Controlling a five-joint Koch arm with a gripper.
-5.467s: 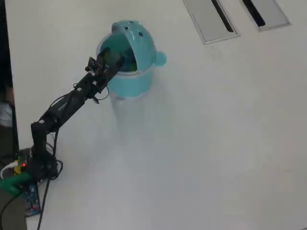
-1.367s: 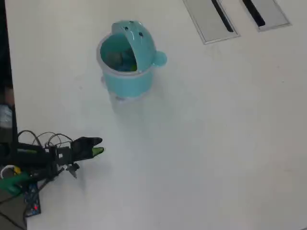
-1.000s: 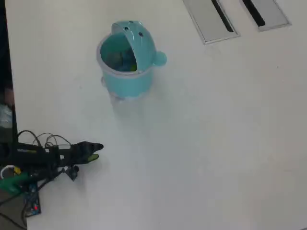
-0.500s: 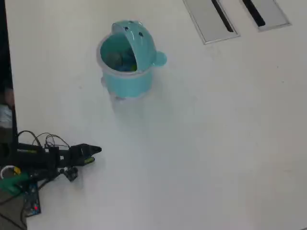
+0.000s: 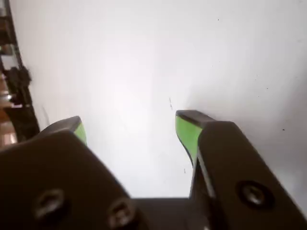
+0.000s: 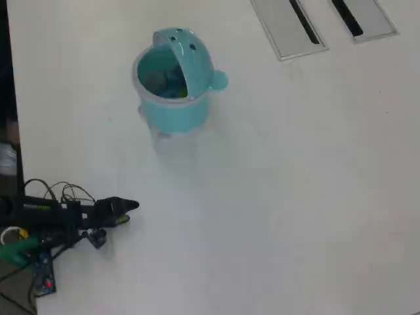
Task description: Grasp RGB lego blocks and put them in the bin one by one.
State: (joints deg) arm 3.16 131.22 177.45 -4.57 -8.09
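No lego blocks lie loose on the white table (image 6: 282,197) as the Koch arm rests folded low near the table's left edge in the overhead view, its gripper (image 6: 125,211) pointing right and well apart from the bin (image 6: 172,108). The wrist view shows the gripper (image 5: 129,132) with its green-padded jaws spread and nothing but bare tabletop between them. The teal bin stands upright toward the top left of the overhead view, its domed lid tipped back and its mouth open; a patch of yellow-green and darker colour shows inside, possibly blocks already dropped in, though the picture is too soft to count them.

By this reading the sorting looks finished or close to it, with the arm in its rest pose. Any further move would first call for a block to appear within reach, since none is visible outside the bin.

Room is ample: the tabletop to the right of the gripper and below the bin is unobstructed. Two grey cable hatches (image 6: 289,27) sit far off at the top edge, and the arm's wiring crowds only the lower left corner.
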